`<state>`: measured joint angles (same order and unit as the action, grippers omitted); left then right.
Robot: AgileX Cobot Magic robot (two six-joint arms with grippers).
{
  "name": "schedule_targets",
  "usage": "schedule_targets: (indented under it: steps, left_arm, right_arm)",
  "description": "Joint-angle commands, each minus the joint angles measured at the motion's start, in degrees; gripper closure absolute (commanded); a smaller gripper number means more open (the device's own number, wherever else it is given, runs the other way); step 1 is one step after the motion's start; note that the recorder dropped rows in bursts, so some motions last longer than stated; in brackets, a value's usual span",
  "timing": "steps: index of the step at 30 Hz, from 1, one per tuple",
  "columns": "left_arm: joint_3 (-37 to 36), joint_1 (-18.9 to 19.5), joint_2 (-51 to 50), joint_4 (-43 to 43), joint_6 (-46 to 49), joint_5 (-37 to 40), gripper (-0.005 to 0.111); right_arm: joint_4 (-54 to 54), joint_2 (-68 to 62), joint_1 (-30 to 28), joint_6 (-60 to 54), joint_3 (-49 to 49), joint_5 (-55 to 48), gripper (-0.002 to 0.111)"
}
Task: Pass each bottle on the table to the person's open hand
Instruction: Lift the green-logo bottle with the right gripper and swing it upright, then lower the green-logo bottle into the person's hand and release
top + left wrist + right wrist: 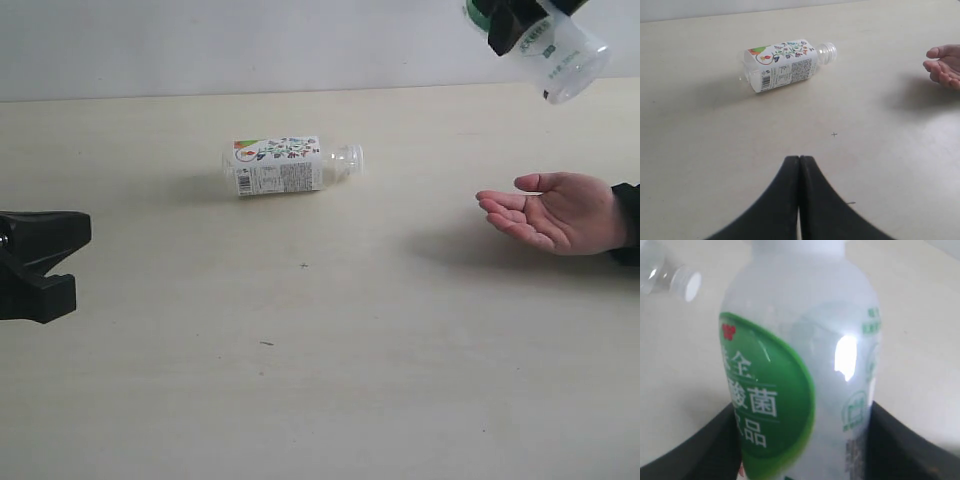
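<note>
We're at the carry-to-hand step. The right jaws grip the clear bottle w/ white-green label (565, 55), tilted and high in the air on the same side as the person's open hand (555, 212). Whether it's right over the palm or further back, we can't tell. The hand waits palm-up, fingers a bit curled, low over the table (300, 390).

Next move, as we judge it: lower the bottle into the palm, lay it along the fingers, and release only once it's resting there. If the jaws open too early, it drops.

After that there's the floral-label bottle (285, 166), lying on its side approx. mid-table, cap end toward the hand's side, well apart from hand and arms. The left jaws are pressed together, empty, high at the left edge.

Materials: the held bottle is thin glossy translucent plastic w/ rounded shoulders, a bright glare spot and a curved green label w/ white characters. It's prob. light and a bit slick. The floral one has a squarish body in a white printed sleeve, a short neck and a ribbed pale cap. Flat sides mean it shouldn't roll much. The table is matte, pale wood-look, w/ a few dark specks.
</note>
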<state>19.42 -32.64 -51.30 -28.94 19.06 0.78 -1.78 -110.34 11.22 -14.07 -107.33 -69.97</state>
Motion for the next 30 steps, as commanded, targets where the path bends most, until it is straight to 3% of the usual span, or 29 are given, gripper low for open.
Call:
schedule_targets:
  steps: [1,30]
  left_arm:
    - [-0.2,0.1,0.2,-0.2,0.2,-0.4,0.107]
    - [-0.2,0.1,0.2,-0.2,0.2,-0.4,0.107]
  right_arm:
    - [-1.7,1.1,0.1,11.8,0.6,0.0,0.108]
    - [-5.9,6.4,0.1,17.1,16.9,0.0,0.108]
